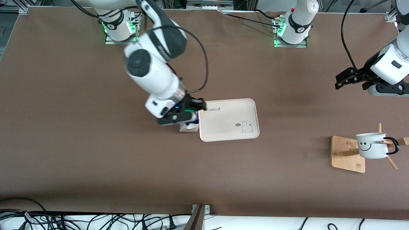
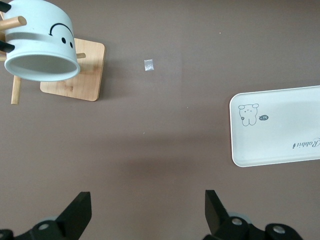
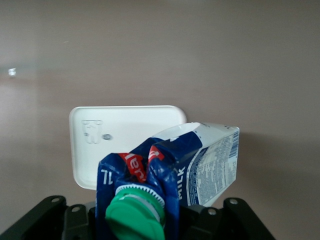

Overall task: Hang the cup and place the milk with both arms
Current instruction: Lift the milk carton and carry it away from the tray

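The right tool (image 1: 188,119) is pinching the milk (image 3: 170,175) beside the tray (image 1: 228,119); the left tool (image 2: 147,212) is hanging spread, the cup (image 1: 372,145) hanging on the rack (image 1: 346,153).

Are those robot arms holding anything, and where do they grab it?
The right gripper holds the milk near its top. The left gripper is open, empty.

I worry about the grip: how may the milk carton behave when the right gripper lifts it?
The milk looks like thin folded card, so it probably dents if squeezed hard. Its printed sides seem smooth, perhaps slippery. The right gripper holds it by the top near the green cap, so the long body may swing or tilt.
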You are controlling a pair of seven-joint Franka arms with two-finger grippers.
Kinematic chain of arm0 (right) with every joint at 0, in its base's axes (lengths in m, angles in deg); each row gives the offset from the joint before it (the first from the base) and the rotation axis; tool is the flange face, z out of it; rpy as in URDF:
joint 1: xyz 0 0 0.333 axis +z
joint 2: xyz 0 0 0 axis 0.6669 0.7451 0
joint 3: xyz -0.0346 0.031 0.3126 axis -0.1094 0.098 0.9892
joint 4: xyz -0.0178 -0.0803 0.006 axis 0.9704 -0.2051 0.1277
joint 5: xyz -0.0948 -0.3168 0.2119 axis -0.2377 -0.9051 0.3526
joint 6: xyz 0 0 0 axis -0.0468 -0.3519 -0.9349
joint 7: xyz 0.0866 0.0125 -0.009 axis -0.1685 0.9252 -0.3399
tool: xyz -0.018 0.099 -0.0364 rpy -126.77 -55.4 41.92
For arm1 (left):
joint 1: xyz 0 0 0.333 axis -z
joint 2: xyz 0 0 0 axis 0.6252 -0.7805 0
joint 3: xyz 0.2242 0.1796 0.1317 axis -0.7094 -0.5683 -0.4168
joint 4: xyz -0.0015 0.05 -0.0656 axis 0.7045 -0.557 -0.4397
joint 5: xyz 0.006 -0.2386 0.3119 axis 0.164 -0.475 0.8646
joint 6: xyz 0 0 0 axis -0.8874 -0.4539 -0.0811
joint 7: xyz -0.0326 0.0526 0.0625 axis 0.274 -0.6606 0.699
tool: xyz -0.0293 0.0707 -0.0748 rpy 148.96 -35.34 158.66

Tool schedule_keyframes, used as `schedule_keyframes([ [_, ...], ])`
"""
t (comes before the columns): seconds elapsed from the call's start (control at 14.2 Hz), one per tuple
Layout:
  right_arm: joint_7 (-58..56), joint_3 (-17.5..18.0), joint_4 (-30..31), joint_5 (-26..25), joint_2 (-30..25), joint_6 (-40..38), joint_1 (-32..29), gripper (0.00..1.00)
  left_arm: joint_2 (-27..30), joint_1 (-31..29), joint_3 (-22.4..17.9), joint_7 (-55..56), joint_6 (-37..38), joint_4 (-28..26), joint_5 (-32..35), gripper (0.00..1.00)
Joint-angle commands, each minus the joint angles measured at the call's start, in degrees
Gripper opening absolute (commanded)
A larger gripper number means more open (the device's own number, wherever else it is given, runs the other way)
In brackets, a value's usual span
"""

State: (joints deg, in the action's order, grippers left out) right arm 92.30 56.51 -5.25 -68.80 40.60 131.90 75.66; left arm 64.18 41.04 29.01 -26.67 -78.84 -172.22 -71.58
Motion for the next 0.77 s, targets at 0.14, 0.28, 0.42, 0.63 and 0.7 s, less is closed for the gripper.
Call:
schedule_keyframes([
  [0.14, -3.59, -8.0, -8.97, -0.33, -1.13, -22.7, -5.25, 0.0, 0.4, -0.06, 0.27, 0.41, 1.31, 0.72, 0.99, 1.0],
  [0.28, -8.24, -8.08, -8.97, -0.42, -1.3, -25.79, -9.73, 0.0, 0.4, -0.06, 0.35, 0.41, 1.31, 0.72, 0.99, 1.0],
  [0.42, -13.95, -8.08, -8.97, -0.42, -1.3, -28.87, -13.95, 0.0, 0.4, -0.06, 0.35, 0.41, 1.31, 0.72, 0.99, 1.0],
  [0.63, -18.37, -7.73, -8.89, -1.81, -1.21, -32.38, -18.44, 0.0, 0.4, 0.03, 0.44, 0.41, 1.31, 0.72, 0.99, 1.0],
  [0.7, -19.85, -7.73, -8.89, -4.0, -1.21, -33.96, -19.32, 0.0, 0.4, 0.03, 0.44, 0.41, 1.31, 0.72, 0.99, 1.0],
])
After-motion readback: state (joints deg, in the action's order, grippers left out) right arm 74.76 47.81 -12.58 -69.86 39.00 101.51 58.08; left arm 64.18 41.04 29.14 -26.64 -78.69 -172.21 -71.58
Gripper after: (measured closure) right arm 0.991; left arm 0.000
